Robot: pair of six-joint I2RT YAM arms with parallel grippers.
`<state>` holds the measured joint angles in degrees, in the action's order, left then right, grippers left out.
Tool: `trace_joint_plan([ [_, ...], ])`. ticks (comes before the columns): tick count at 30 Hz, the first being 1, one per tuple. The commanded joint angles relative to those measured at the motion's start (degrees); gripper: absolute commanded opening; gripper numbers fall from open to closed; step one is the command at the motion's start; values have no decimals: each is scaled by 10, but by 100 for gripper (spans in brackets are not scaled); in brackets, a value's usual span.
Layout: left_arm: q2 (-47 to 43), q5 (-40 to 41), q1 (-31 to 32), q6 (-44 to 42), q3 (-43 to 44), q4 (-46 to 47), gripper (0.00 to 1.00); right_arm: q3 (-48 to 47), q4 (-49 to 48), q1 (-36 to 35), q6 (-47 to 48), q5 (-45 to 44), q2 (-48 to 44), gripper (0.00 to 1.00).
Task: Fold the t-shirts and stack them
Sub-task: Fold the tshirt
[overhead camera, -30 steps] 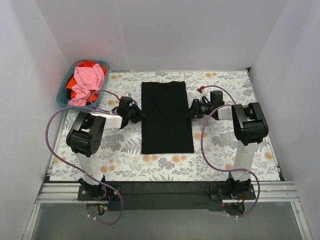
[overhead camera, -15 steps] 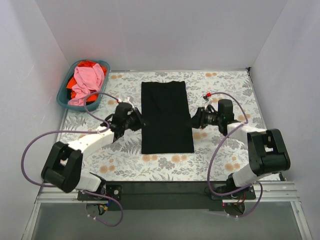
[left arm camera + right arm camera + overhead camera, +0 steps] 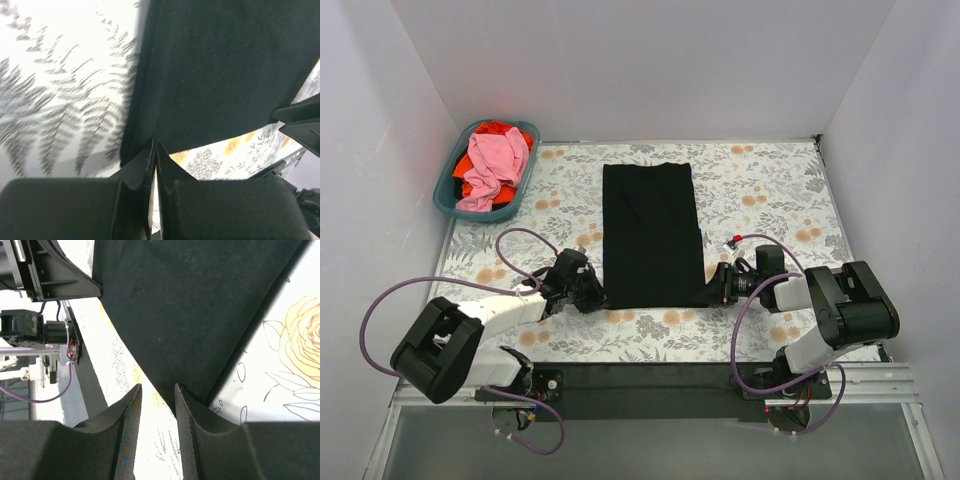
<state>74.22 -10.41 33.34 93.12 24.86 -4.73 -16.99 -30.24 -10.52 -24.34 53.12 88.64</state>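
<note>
One matte black t-shirt (image 3: 650, 235) lies as a smooth long rectangle on the floral counter (image 3: 770, 190). The left tool (image 3: 154, 147) is shut and empty at its near-left corner. The right tool (image 3: 157, 390) straddles the near-right corner, slightly parted.

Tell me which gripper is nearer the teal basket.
Left. The left gripper is at the near left corner of the black t-shirt, on the same side as the teal basket; the right gripper is at its near right corner, farther off.
</note>
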Motion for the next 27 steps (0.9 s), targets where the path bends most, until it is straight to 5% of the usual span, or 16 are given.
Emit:
trace_joint_plan([
  [1, -51, 57, 0, 18, -2, -83, 0, 21, -15, 7, -8, -52, -9, 41],
  [6, -135, 142, 2, 20, 54, -215, 22, -3, 102, -6, 12, -100, -136, 47],
  [9, -132, 171, 7, 12, 87, -278, 43, -38, 239, -47, 40, -193, -213, 64],
  [10, -126, 176, 14, 9, 105, -287, 57, -68, 273, -62, 55, -262, -228, 68],
  [14, -68, 180, 37, -7, 138, -305, 74, -137, 445, -154, 60, -436, -262, 77],
  [19, 12, 202, 73, -11, 178, -315, 67, -180, 525, -209, 39, -554, -250, 78],
  [27, 82, 225, 101, -15, 215, -316, 47, -193, 548, -248, 15, -595, -218, 78],
])
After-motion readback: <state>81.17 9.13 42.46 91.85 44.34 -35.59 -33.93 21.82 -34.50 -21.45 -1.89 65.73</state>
